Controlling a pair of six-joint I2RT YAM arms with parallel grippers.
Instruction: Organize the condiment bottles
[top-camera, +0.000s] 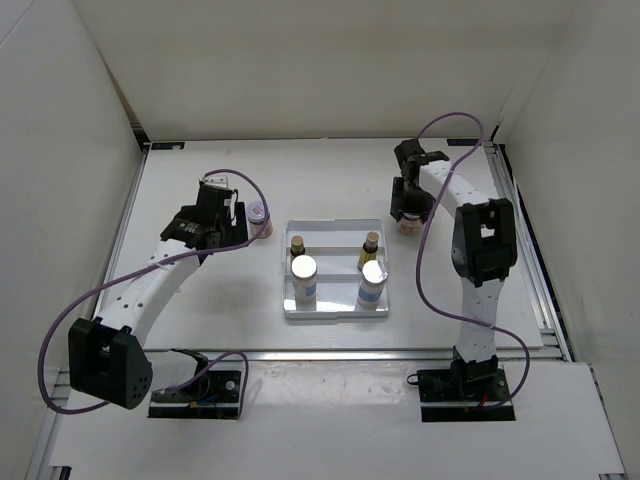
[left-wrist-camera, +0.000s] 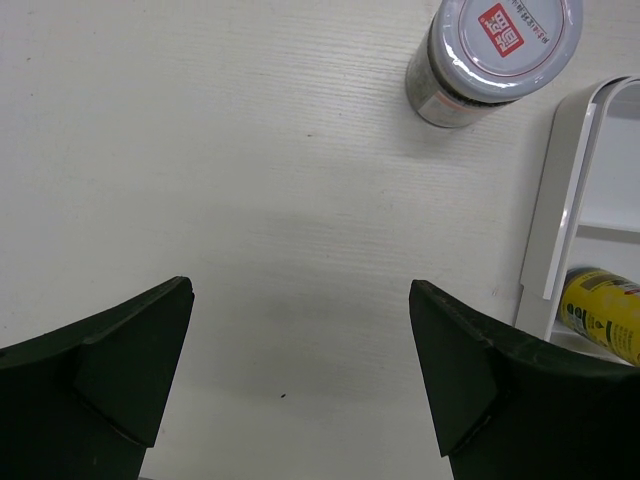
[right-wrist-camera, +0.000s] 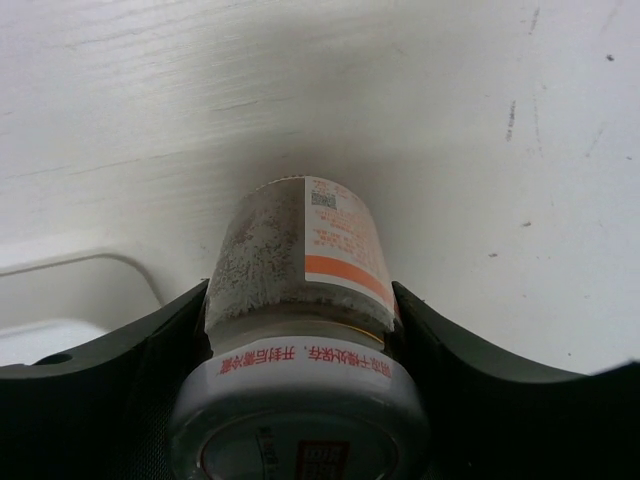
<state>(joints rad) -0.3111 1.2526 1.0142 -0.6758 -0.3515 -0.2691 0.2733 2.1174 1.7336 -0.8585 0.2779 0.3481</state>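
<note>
A shallow white tray holds two white cylinders with silver caps and two tiny dark yellow-labelled bottles. My left gripper is open and empty over bare table. A squat jar with a red-marked white lid stands just beyond it, left of the tray. My right gripper is shut on the second squat jar, right of the tray's far corner. I cannot tell whether that jar touches the table.
The tray's left rim and one yellow-labelled bottle show at the right of the left wrist view. A tray corner lies left of the held jar. White walls enclose the table on three sides.
</note>
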